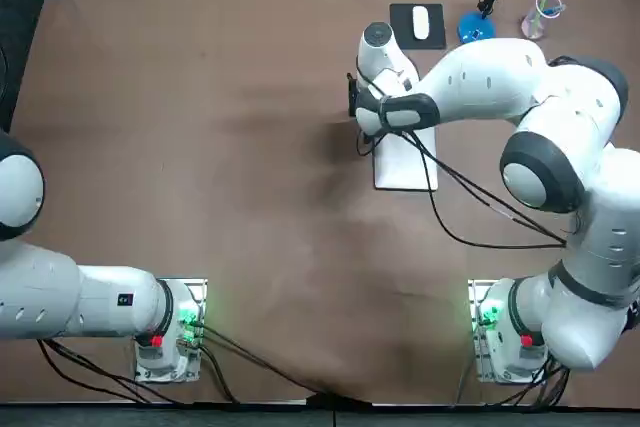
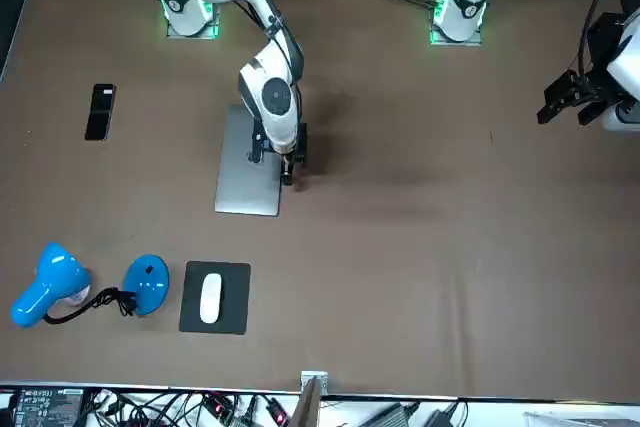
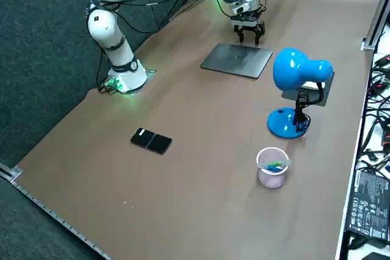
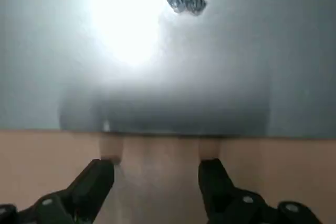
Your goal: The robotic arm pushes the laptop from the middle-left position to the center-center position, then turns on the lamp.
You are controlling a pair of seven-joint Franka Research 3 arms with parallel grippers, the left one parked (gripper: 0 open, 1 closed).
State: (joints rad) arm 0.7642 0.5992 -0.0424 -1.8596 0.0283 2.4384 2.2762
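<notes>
The closed silver laptop lies flat on the brown table, partly under my right arm in the top view. My right gripper is down at table height beside the laptop's long edge, on the side facing the table's middle. It is open with nothing between its fingers, whose tips sit just short of that edge. The blue lamp stands beyond the laptop and is unlit.
A white mouse on a black pad lies next to the lamp. A pink cup with pens stands at the far right corner. A black phone lies near the table's right edge.
</notes>
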